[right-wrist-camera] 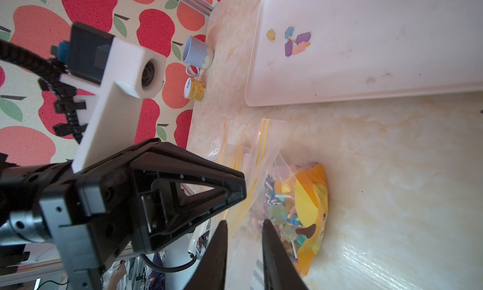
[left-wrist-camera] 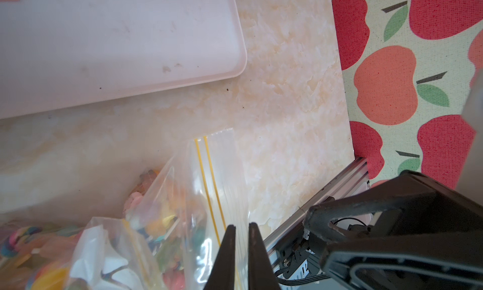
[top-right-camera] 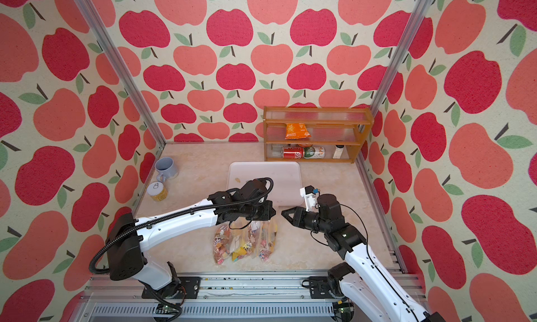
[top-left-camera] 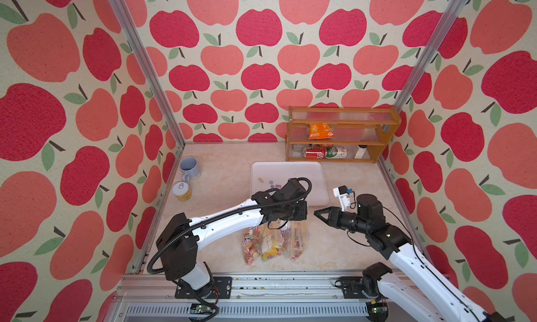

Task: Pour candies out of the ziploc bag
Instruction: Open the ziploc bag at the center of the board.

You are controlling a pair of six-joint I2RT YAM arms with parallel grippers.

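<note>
The clear ziploc bag lies on the table, front of centre, full of small multicoloured candies. A few candies lie on the white tray. My left gripper points down at the bag's yellow-striped top edge and is shut on the film. My right gripper hovers just right of the left one, fingers slightly apart, holding nothing. Its tip shows in the left wrist view.
A larger yellow item with a face sits inside the bag. A grey mug and a small tin stand at the left wall. A wooden shelf at the back right holds an orange packet and cans.
</note>
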